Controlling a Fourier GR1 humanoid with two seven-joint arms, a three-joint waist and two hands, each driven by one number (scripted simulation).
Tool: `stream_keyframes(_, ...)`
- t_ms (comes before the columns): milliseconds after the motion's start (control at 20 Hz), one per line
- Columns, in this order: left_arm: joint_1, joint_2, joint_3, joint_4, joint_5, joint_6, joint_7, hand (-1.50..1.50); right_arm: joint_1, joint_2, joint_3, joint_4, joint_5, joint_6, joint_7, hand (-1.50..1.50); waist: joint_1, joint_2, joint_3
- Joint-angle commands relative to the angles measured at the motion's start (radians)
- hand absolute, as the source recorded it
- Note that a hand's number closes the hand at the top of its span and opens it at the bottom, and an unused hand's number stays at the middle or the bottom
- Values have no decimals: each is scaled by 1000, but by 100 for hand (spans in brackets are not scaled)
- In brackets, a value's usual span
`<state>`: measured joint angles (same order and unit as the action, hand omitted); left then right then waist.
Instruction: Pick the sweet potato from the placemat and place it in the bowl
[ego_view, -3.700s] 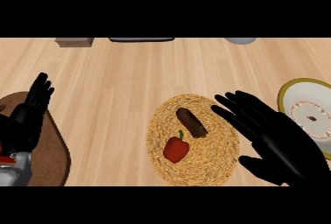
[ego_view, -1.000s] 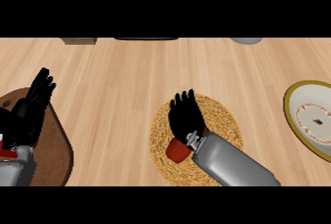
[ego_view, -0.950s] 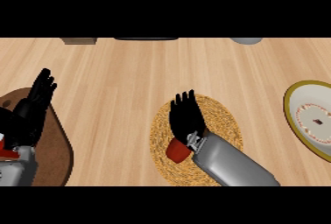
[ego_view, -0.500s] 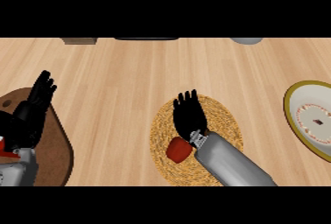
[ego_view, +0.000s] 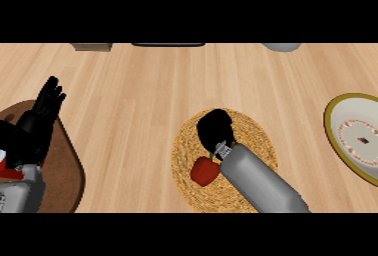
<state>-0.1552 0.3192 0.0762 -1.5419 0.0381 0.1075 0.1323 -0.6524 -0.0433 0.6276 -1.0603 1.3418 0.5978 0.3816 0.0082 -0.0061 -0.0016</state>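
Curling over the sweet potato on the placemat (ego_view: 255, 131), the right hand (ego_view: 215, 127) hides it; left hand (ego_view: 43, 112) rests open.

Even, bright light falls over my counter (ego_view: 184, 85), and the pale wood reads clearly from edge to edge with no glare on it. Shadows are faint: I see only a soft darkening on the woven placemat (ego_view: 255, 131) just beside my right hand (ego_view: 215, 127), which itself shows as a flat black mass with no detail in it. My left hand (ego_view: 40, 120) is just as dark against the brown board (ego_view: 63, 170). My grey right forearm (ego_view: 262, 182) carries a gentle sheen along its upper side. The bowl (ego_view: 336, 127) at the right edge looks stretched taller than wide. Edges everywhere are slightly soft.
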Motion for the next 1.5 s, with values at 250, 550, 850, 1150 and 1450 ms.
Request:
stream_keyframes(250,-31,-32,18,27,-24,2,3,0,-39,32,-57,169,35,-101,-128,150,-2,8,2)
stream_keyframes(550,48,4,46,-48,-7,-51,5,0,-14,42,-11,109,100,-266,-56,150,5,6,2)
stream_keyframes(850,50,-22,53,-16,-35,6,-8,0,276,-72,-237,-197,-134,-326,-140,150,-80,-10,5)
stream_keyframes(1150,71,9,85,-33,-8,-22,13,0,497,-247,-340,-630,-243,-312,-208,150,-87,-19,1)
stream_keyframes(1450,65,-20,84,9,-9,-11,-22,0,570,-276,-532,-1004,-332,-369,-157,150,-91,-12,1)
